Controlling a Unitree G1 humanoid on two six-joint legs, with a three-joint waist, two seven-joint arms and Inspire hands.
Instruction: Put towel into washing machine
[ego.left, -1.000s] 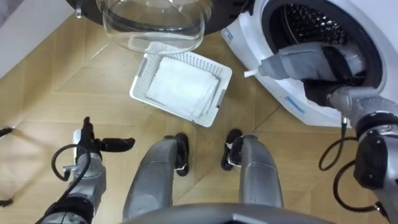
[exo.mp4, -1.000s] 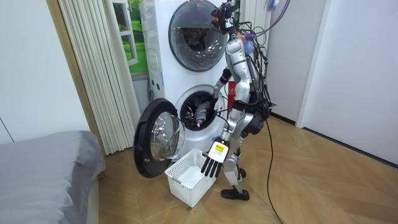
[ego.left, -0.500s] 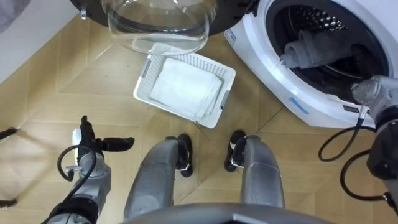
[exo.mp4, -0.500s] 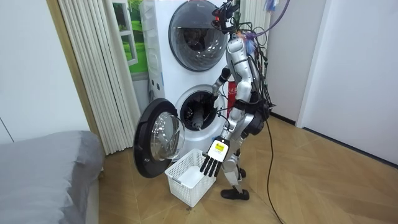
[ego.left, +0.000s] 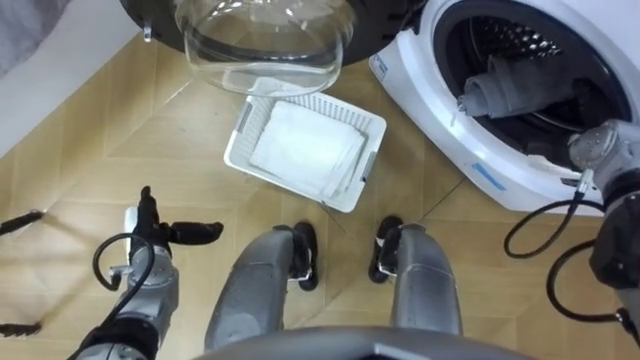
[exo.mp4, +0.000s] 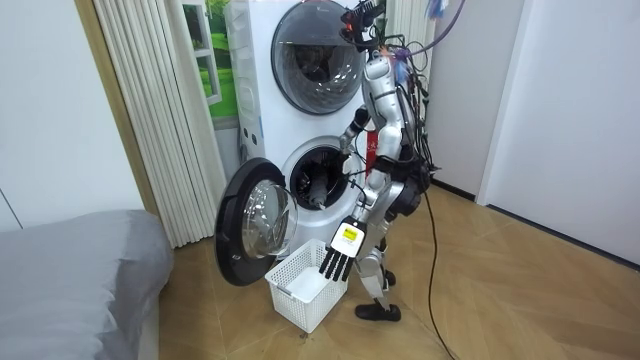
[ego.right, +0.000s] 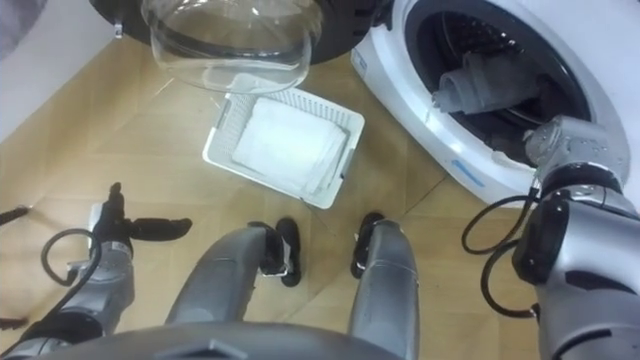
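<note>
1. No text, number or brand can be read anywhere.
2. Washing machine (ego.left: 440, 135), white front: blue strip label (ego.left: 487, 177) under the drum opening, print too small to read.
3. Same front, upper left corner: small bluish marking (ego.left: 381, 66), illegible.
4. Room view: tag (exo.mp4: 347, 234) on the back of the left robot hand (exo.mp4: 335, 262), yellow patch, print unreadable.

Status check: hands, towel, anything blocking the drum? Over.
Left hand open, idle. Right hand at drum mouth, state unclear. Grey towel inside drum. Door open, nothing blocking; white cloth in basket.
</note>
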